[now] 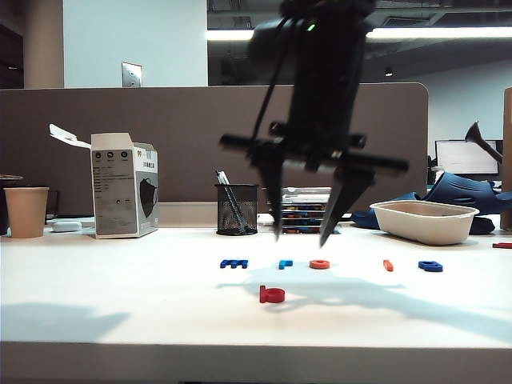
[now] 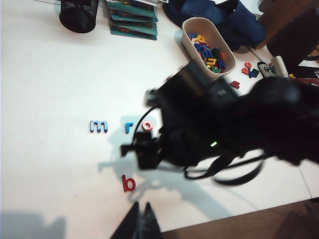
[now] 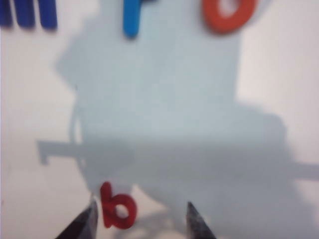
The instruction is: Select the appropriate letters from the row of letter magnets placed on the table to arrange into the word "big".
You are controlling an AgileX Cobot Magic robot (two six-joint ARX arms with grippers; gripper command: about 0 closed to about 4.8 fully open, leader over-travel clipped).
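The right gripper [image 1: 308,236] hangs above the white table [image 1: 120,304], fingers pointing down and spread wide, holding nothing; in its own wrist view the two dark fingertips [image 3: 82,224] stand apart with the dark red b [image 3: 117,209] lying flat on the table between them, close beside one tip and clear of the other. In the exterior view the b [image 1: 272,294] sits alone nearer the front edge, out of the row behind it: the dark blue m [image 1: 234,263], a small light-blue piece [image 1: 286,264], the orange ring [image 1: 319,264], then after a gap the short orange i [image 1: 388,265] and the dark blue g [image 1: 430,266]. The left gripper [image 2: 141,224] shows only dark fingertips drawn close together, gripping nothing
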